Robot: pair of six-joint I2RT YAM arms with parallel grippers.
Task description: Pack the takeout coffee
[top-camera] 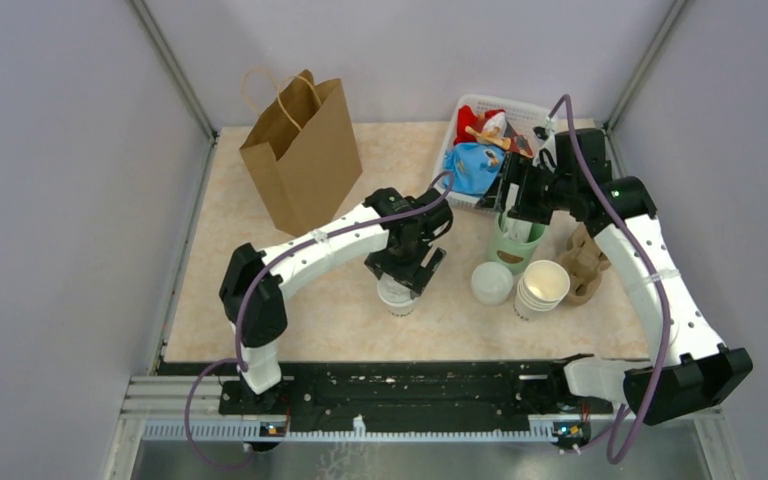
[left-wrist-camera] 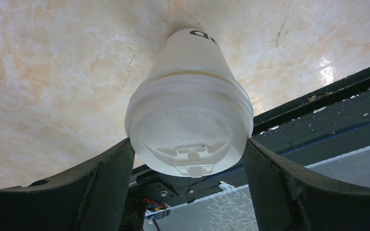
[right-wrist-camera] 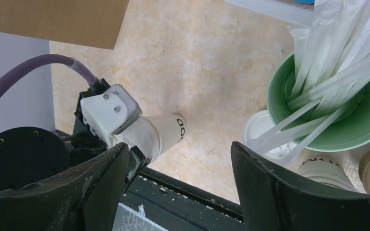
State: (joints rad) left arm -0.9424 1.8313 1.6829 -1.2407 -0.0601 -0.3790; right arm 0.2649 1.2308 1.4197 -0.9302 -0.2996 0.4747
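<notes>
Straddling the takeout coffee (left-wrist-camera: 192, 62) with my left gripper (left-wrist-camera: 188, 147), jaws apart, I'd pinch gently just below its lid (left-wrist-camera: 188, 127): light, crushable paper.

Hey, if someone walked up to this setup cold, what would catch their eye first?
Probably the left gripper straddling the lidded white cup, front and centre. Next, the brown paper bag standing at the back left, and the right gripper open near the green cup of wrapped straws, right of centre.
</notes>
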